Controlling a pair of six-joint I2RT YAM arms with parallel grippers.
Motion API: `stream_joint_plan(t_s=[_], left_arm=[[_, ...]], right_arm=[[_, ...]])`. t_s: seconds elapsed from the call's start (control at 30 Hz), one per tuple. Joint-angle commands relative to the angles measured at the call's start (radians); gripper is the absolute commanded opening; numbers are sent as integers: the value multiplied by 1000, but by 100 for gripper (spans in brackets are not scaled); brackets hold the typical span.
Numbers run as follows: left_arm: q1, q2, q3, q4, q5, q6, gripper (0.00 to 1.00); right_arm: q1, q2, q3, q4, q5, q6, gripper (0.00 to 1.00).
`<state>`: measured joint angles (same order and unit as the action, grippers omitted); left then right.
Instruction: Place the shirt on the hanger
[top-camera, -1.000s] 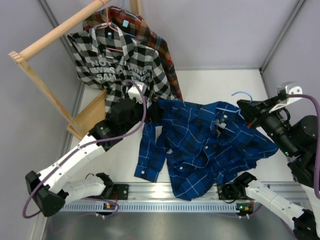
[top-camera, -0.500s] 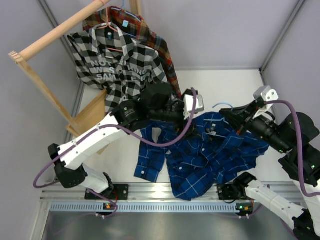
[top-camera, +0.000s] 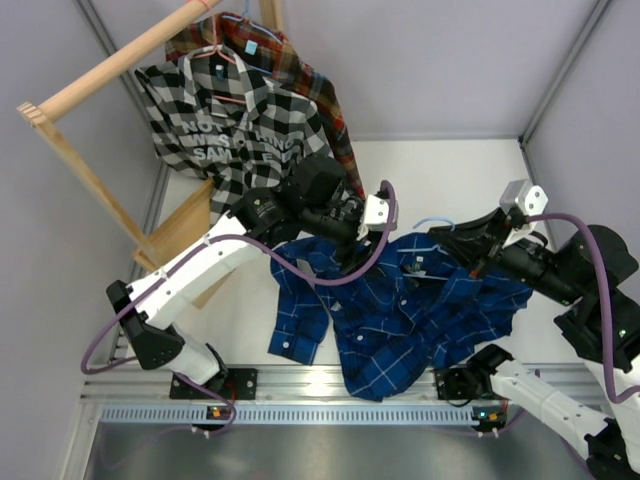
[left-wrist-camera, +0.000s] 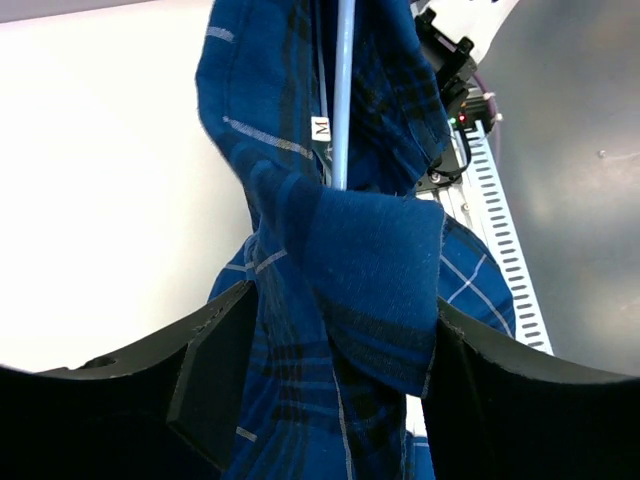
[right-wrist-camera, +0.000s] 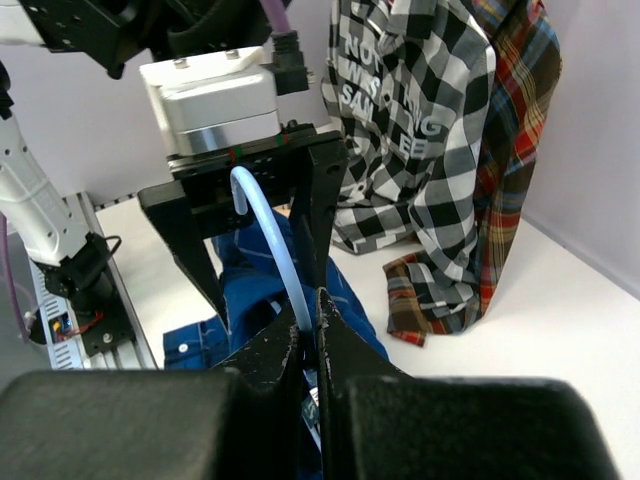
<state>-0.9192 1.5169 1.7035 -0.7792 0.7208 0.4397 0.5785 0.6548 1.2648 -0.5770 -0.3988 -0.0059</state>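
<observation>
A white table (top-camera: 440, 170) sits inside a booth of pale grey walls (top-camera: 430, 60), with 2 thin metal posts (top-camera: 556, 80) running along the corners. At the far left stands a wooden rack (top-camera: 110, 62). On it hang a black-and-white checked shirt (top-camera: 240, 130) with lettering and, behind it, a red-brown plaid shirt (top-camera: 320, 95). A slotted metal rail (top-camera: 290, 385) edges the near side, with a dull grey panel (top-camera: 330, 455) beyond it. The light is even.

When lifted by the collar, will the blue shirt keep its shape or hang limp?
Probably limp: the shirt lies in crumpled folds and bunches between the fingers of the left gripper. It may slide along the thin, smooth-looking hanger wire.
</observation>
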Motion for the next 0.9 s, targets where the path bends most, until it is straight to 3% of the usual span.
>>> stream_joint_plan(t_s=[0.0,0.33,0.4,0.5,0.53,0.73,0.83,0.87], left_arm=[[32,5,36,-5,140,16,65],[43,48,38,-5,233,-1,65],[43,54,39,-5,241,-1,55],[46,63,44,-5,232,-13,26],[48,65,45,-5,229,-18,0],[91,39,27,-8,232,-18,0],[111,9,22,-38,264,10,0],[115,-4,24,-48,264,23,0]], right_arm=[[0,-6,-11,121,-44,-5,0],[1,-6,-30,180,-77,-2,0],[0,-7,-33,186,-77,-2,0],[1,-20,-56,218,-77,43,0],[0,-24,-61,224,-75,47,0],[0,-61,-107,243,-25,78,2],[0,-81,-123,209,-21,78,52],[0,-87,-113,186,-25,70,78]])
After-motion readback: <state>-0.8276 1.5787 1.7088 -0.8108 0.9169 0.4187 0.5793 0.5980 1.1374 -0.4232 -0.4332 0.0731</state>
